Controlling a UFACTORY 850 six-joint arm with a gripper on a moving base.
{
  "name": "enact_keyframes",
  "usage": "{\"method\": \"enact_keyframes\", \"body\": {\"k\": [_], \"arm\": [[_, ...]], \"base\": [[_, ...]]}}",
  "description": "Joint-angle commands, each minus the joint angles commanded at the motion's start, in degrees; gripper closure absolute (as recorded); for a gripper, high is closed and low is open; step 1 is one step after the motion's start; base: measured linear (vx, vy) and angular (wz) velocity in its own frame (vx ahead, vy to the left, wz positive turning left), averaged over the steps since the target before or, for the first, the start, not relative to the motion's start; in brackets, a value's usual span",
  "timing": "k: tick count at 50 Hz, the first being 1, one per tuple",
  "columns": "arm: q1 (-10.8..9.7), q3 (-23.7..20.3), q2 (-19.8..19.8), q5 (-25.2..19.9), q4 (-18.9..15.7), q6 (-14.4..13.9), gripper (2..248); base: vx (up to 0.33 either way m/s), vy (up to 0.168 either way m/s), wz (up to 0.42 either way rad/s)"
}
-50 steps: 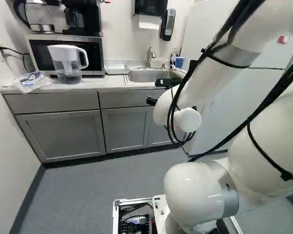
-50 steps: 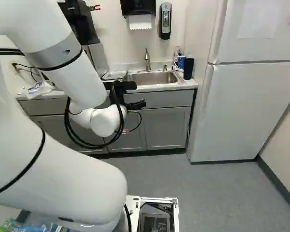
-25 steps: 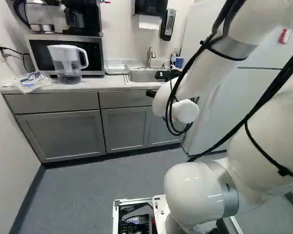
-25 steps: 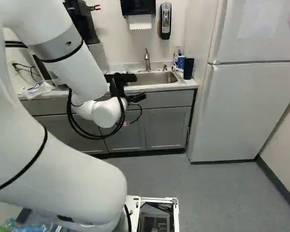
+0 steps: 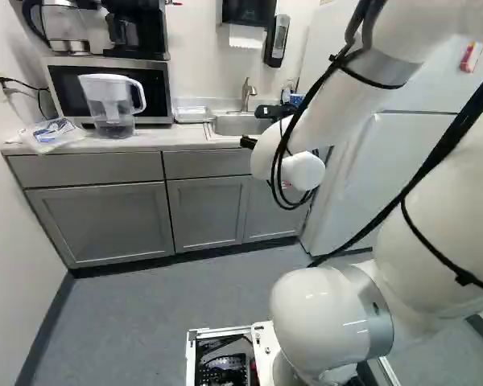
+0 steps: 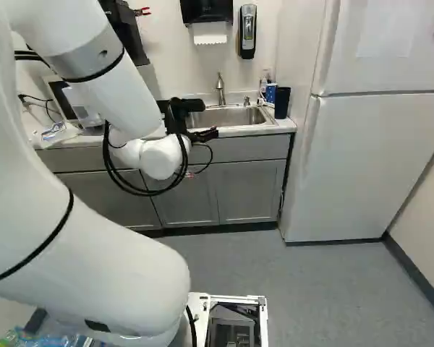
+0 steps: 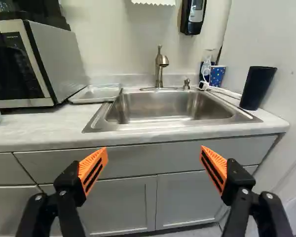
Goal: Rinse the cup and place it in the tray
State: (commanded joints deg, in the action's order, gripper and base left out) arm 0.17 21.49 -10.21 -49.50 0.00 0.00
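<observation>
In the right base view my gripper (image 6: 205, 135) is raised before the sink cabinet, partly hidden by its own arm. The wrist view shows the gripper (image 7: 154, 160) wide open, with nothing between its orange pads. Beyond the fingers lies the steel sink (image 7: 160, 106) with its faucet (image 7: 159, 69). A dark tumbler-like cup (image 7: 256, 89) stands upright on the counter at the sink's fridge side. Behind it, near the wall, is a blue dotted cup (image 7: 217, 76). The clear shallow tray (image 7: 94, 94) rests beside the sink on the microwave side; I make out nothing in it.
A microwave (image 7: 58, 59) and a water pitcher (image 5: 111, 104) stand on the counter (image 5: 153, 141), with a plastic bag (image 5: 50, 133) near the wall. The fridge (image 6: 369, 159) stands beside the cabinets. A soap dispenser (image 6: 247, 32) hangs above the counter.
My arm's wrist and gripper have risen a little against the cabinets, toward counter height. The base and the things on the counter have not moved.
</observation>
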Motion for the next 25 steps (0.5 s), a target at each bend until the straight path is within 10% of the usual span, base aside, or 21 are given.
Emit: {"method": "enact_keyframes", "body": {"k": [25], "arm": [[-0.01,4.66,1.44,1.59,0.0,0.0,3]], "base": [[0.0,0.0,0.0]]}}
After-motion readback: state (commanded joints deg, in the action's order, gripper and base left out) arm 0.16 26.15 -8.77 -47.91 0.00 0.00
